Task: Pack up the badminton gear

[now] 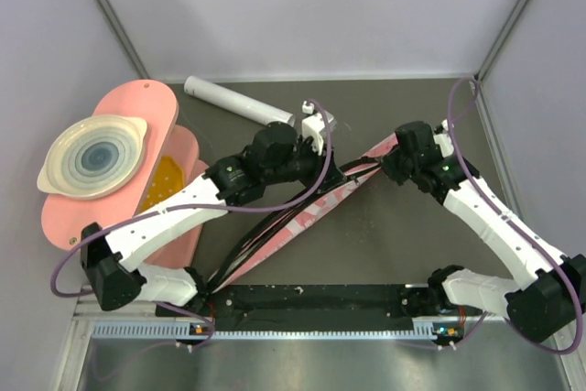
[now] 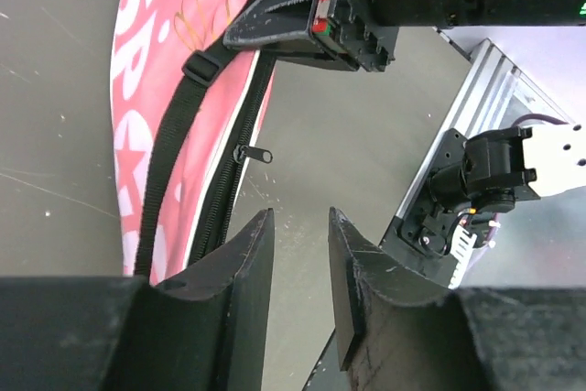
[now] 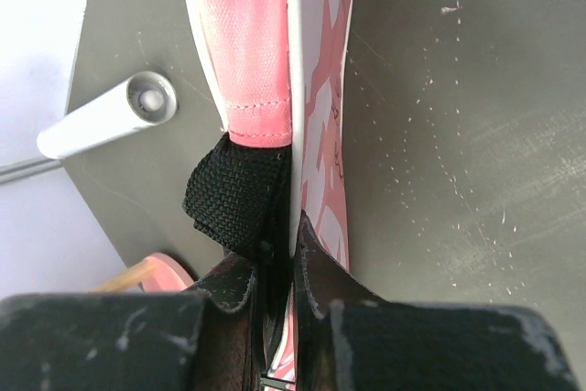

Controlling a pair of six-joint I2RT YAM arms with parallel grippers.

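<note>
The pink "SPORT" bag [image 1: 307, 212] lies diagonally across the table, its narrow end at the upper right. My right gripper [image 1: 388, 160] is shut on that end, pinching the pink fabric and its black webbing strap [image 3: 229, 194] between the jaws [image 3: 291, 226]. My left gripper [image 1: 328, 135] hovers open and empty [image 2: 300, 222] beside the bag's zipper edge, near the zipper pull [image 2: 253, 154]. The bag shows at the left in the left wrist view [image 2: 151, 89]. The long white tube [image 1: 238, 99] lies at the back and also shows in the right wrist view [image 3: 105, 121]. No rackets or shuttlecocks are clearly in view.
Pink rounded boards [image 1: 160, 103] with a white ringed dish [image 1: 94, 155] lie at the left, with a yellow patch [image 1: 165, 179] beside them. The left arm crosses over the bag's middle. The right arm's base [image 2: 485, 176] stands at the near edge.
</note>
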